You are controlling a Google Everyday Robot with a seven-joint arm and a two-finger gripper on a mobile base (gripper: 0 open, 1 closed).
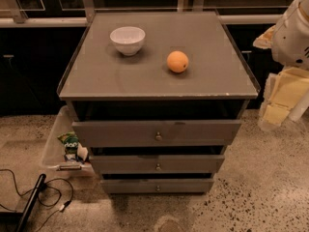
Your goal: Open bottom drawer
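The grey cabinet (159,57) stands in the middle of the camera view with three drawers stacked down its front. The bottom drawer (130,186) is the lowest, with the thinnest and narrowest grey front and a small round metal knob (158,188) at its centre. Its front sits back under the mid-sized drawer (125,164), which sits below the widest drawer (116,132). My gripper (282,98) hangs at the right edge of the view, on the white arm (294,33), well to the right of and above the bottom drawer and touching nothing.
A white bowl (127,39) and an orange (177,61) sit on the cabinet top. A clear plastic bin (58,144) with snack packets stands on the floor left of the drawers. Cables (48,192) and a black bar (29,202) lie at the bottom left. Dark counters run behind.
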